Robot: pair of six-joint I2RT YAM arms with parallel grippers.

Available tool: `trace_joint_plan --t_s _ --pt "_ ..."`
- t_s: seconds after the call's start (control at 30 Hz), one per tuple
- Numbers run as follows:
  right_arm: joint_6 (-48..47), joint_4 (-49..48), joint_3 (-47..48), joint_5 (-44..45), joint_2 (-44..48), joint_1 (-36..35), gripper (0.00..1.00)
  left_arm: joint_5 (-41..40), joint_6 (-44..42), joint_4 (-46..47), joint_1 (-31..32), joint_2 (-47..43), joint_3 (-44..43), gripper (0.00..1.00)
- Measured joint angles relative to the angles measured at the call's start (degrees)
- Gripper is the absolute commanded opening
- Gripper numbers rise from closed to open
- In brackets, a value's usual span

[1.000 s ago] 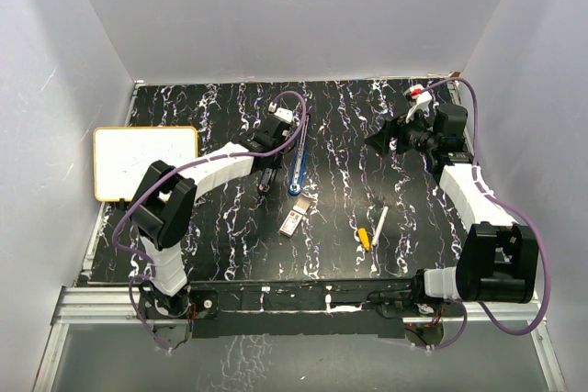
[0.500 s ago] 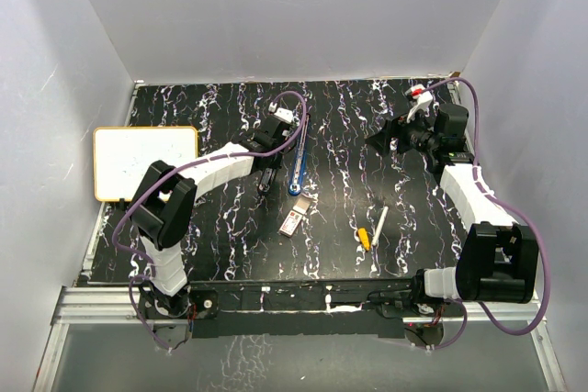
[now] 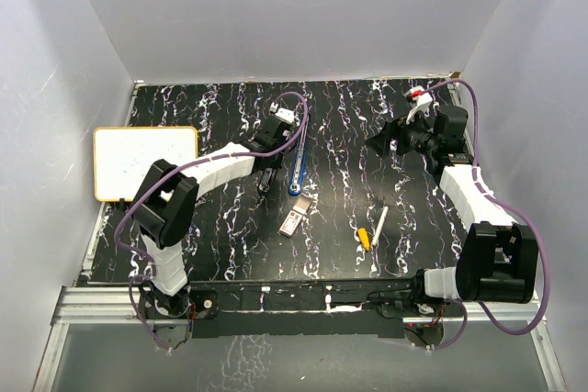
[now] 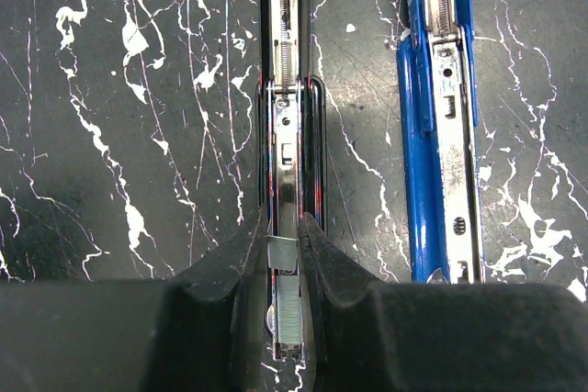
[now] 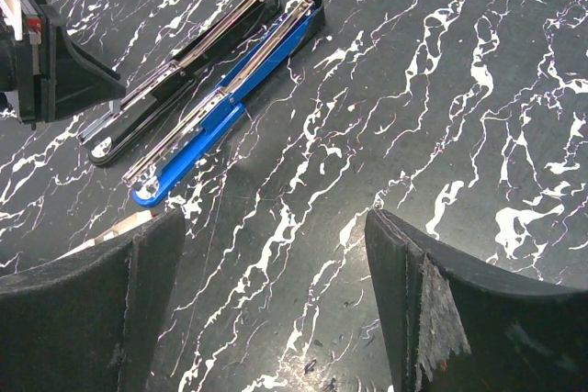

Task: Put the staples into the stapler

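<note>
Black, white-veined worktop (image 3: 367, 153) carries the staples (image 3: 293, 221), a small red-and-white box lying near the front middle. Just beyond it two opened staplers lie side by side, the black stapler (image 4: 288, 126) and the blue stapler (image 4: 439, 135). The left fingers (image 4: 234, 273) are clenched on a small strip of staples over the black stapler's metal rail. The right fingers (image 5: 409, 291) hang spread wide and empty, well apart to the right.

The black stapler (image 4: 289, 135) lies opened flat, metal rail exposed, parallel and just beside the open blue stapler (image 4: 436, 117). The red-and-white staples box (image 3: 293, 220) lies near them.
</note>
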State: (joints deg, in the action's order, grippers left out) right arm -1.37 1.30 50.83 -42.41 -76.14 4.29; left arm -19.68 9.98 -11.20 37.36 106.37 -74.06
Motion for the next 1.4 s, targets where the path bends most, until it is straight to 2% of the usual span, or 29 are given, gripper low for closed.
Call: trace_joint_plan --t_s 0.4,0.67,1.4 --pt "0.0 0.0 0.0 0.0 0.0 0.0 0.82 0.0 -0.2 -0.5 0.0 0.3 -0.7 0.0" --pt "0.1 0.0 0.0 0.0 0.0 0.0 0.82 -0.1 0.8 -2.6 0.0 0.3 -4.1 0.0" --pt "0.2 0.0 0.0 -0.3 0.0 0.3 0.82 -1.0 2.9 -3.8 0.0 2.4 -4.2 0.0"
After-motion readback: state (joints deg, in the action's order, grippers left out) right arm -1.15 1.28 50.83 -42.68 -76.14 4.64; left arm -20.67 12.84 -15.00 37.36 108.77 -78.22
